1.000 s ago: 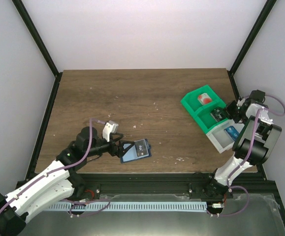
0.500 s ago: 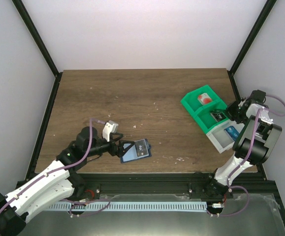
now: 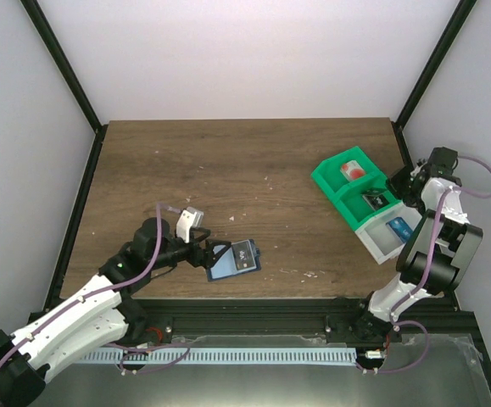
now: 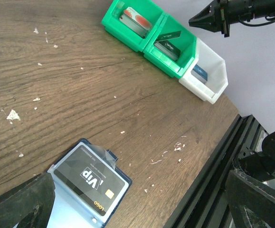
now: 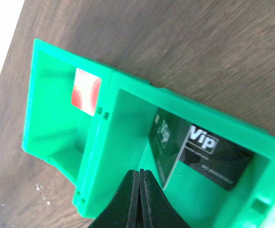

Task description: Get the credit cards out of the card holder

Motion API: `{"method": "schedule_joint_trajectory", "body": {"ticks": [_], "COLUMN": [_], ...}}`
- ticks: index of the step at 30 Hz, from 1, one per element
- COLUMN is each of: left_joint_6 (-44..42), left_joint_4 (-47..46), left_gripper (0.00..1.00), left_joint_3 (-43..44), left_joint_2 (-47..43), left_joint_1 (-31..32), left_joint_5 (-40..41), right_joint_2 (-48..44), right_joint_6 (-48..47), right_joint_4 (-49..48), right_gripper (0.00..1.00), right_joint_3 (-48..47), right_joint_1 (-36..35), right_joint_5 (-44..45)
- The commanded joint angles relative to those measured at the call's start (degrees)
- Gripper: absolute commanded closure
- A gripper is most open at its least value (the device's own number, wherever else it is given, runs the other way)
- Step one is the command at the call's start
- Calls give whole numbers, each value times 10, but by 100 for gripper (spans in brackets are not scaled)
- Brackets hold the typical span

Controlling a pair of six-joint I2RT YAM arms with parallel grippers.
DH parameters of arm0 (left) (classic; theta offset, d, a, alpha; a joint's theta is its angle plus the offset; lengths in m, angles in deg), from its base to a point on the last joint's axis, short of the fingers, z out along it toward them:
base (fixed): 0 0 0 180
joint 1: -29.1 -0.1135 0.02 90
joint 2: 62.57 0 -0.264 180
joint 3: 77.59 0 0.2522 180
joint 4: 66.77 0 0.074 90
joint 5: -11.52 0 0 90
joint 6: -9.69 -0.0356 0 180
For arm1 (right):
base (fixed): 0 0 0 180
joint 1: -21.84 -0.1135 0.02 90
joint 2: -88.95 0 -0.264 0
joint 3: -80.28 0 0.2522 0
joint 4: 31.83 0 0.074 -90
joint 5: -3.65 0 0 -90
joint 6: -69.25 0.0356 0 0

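Right gripper (image 5: 140, 173), fingers pressed together and empty, is still over the green bin (image 5: 97, 156) near the right edge. Left gripper (image 3: 214, 253), jaws spread, remains at the wallet (image 3: 235, 259) near the front edge.

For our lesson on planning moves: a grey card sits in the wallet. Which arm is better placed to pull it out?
Left, probably. The left gripper is open right beside the card holder with the dark grey card. The right gripper is shut over the green bins, across the table.
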State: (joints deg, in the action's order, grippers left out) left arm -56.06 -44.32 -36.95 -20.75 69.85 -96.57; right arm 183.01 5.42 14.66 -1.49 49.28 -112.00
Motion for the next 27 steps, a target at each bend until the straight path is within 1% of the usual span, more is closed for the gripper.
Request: {"method": "schedule_joint_trajectory", "body": {"ticks": [1,4,8,17,23,27], "left_joint_6": [3,2,2,-3,-2,-1], "left_joint_4": [-7,-9,-11,-10,10,14], "left_gripper": [0,0,0,0,0,0], "left_joint_3": [5,5,4,3,13,16], "left_joint_2": [-2,-2,-1,-7,1,7], "left_joint_1": [-3,-3,-4,-6,-8,-11], "left_joint_5": [-3,-10,-16,-10,30,35], "right_joint_2": [-12,-5,26,48,54,60], "right_joint_6": [11,12,4,4,4,4], "right_joint_4": [-22,-57,-53,-15,-19,-14], "right_gripper": [99,100,100,100,100,99], "right_joint_3": [-18,2,4,-5,5,3], "right_joint_1": [-15,-28,-44,-44,-44,-44], "right_joint_5": [-10,-26,-30,89,126,145]}}
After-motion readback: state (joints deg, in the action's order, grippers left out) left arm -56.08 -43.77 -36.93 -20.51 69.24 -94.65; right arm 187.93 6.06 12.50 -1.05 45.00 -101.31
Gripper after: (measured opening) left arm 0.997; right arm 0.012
